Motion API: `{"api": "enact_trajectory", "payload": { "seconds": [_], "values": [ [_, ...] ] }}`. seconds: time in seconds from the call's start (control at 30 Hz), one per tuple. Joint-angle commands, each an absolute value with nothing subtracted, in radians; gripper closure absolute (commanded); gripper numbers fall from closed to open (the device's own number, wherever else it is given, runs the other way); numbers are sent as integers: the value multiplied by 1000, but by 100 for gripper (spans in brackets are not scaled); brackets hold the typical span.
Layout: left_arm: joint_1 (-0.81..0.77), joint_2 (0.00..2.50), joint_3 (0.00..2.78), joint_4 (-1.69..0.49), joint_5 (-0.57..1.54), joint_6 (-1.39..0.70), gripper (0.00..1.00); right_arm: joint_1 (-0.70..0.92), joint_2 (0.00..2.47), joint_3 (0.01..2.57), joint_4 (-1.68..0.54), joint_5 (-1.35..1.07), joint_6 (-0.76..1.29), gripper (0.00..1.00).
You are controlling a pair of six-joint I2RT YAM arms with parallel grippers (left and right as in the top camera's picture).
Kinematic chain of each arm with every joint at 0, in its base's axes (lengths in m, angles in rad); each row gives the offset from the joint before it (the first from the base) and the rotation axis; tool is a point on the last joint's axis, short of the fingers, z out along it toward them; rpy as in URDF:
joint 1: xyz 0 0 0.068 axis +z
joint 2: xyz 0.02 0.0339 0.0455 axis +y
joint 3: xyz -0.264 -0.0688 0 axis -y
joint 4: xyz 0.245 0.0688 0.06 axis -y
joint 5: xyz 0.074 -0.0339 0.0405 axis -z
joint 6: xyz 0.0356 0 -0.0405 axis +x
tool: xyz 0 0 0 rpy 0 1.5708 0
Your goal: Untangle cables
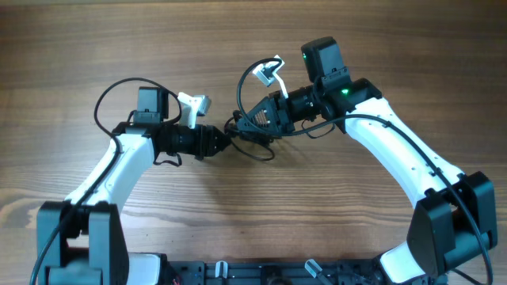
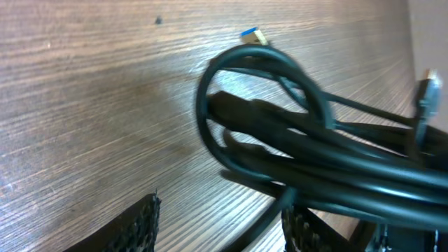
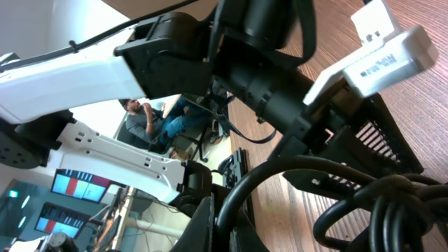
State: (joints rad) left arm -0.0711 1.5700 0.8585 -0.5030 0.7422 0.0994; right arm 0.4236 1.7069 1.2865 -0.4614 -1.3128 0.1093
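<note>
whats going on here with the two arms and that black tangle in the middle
Two robot arms meet at mid-table over a clump of thin black cables, working to untangle it. The left gripper sits at the clump's left edge, its fingers apart with looped cords just ahead of them. The right gripper reaches in from the other side; it is clamped on a cord. The cables are all one knotted bundle.

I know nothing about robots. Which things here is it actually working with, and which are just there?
Part of the job:
- cables, a tangled black clump
- left end effector, at the clump
- right end effector, at the clump

Just there:
- wooden table
- thicker arm wires, fixed to the robot
- white wrist camera
</note>
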Motion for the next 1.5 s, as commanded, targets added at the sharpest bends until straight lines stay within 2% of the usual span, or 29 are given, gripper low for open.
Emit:
{"api": "enact_trajectory", "payload": {
  "seconds": [0.0,0.2,0.4,0.63,0.8,0.83,0.97,1.17,1.23,1.33,1.47],
  "values": [
    [-68,1470,892,-490,784,42,41,424,1694,1309,-453,-1377,106,96],
    [-21,1453,892,-475,783,-188,39,427,1696,1299,-480,-1259,109,96],
    [-44,1463,883,-477,719,-284,38,428,1696,1296,-484,-1229,109,96],
    [-43,1487,883,-426,783,-614,39,428,1696,1294,-484,-1212,109,96],
    [-41,1487,883,-375,875,-801,52,428,1696,1294,-484,-1211,107,96],
    [-41,1487,883,-377,875,-832,59,428,1696,1294,-484,-1202,108,96],
    [-42,1487,883,-411,874,-832,67,429,1696,1294,-484,-1196,108,96],
    [-30,1487,883,-487,893,-899,63,429,1696,1294,-488,-1196,108,96],
    [5,1485,883,-479,970,-933,58,429,1696,1294,-487,-1196,108,96],
    [66,1481,884,-480,1040,-933,56,429,1696,1294,-488,-1196,108,96],
    [101,1481,884,-548,1040,-933,46,429,1696,1294,-488,-1196,108,96]
  ]
}}
